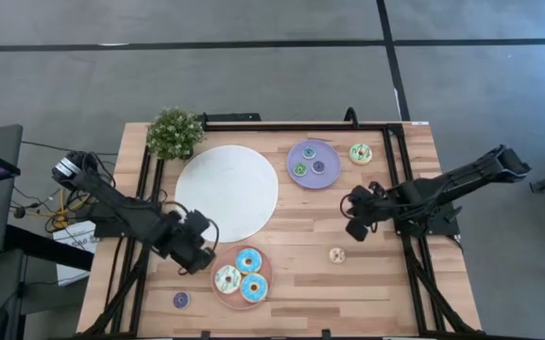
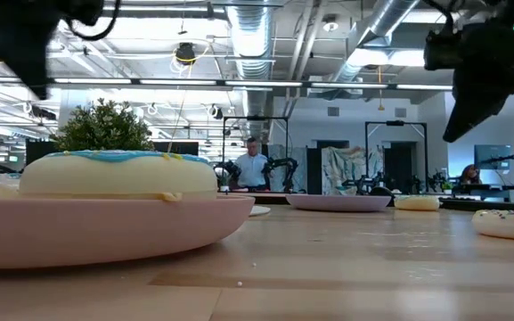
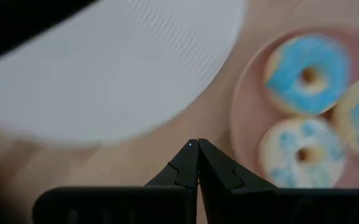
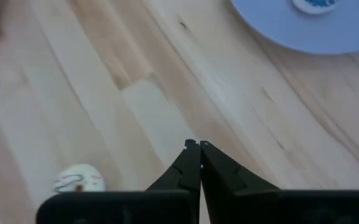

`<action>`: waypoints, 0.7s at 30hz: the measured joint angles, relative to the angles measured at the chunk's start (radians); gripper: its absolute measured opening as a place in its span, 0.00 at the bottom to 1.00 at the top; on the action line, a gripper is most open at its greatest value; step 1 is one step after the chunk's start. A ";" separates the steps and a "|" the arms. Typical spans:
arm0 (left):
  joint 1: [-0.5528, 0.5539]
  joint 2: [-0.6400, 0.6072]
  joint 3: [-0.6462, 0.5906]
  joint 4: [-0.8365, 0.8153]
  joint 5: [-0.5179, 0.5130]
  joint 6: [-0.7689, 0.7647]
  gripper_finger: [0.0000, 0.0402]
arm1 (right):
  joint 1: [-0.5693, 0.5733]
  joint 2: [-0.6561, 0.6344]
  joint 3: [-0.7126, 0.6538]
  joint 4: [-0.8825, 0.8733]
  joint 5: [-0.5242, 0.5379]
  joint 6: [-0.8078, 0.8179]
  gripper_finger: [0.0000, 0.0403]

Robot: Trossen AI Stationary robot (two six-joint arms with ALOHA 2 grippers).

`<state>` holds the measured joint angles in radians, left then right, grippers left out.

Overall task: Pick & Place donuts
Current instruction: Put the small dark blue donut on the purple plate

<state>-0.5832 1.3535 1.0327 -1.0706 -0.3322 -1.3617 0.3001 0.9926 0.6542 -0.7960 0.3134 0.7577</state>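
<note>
With both the left gripper and right gripper pinched closed and empty, the small beige sprinkled toy donut at the right gripper's seven o'clock looks light, rigid, best pinched across its ring.

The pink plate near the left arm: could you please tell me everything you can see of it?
The pink plate is round, shallow and smooth, with a low raised rim. It lies flat on the wooden table near the front edge and holds three ring donuts with blue and white icing. The shut left gripper hovers beside it, not touching.
</note>
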 joint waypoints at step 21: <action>-0.237 0.121 0.047 0.003 0.089 -0.340 0.30 | -0.047 0.109 -0.027 0.025 -0.023 0.039 0.00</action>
<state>-0.8197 1.4742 1.0794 -1.0676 -0.2432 -1.7015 0.2527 1.1012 0.6273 -0.7707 0.2903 0.7969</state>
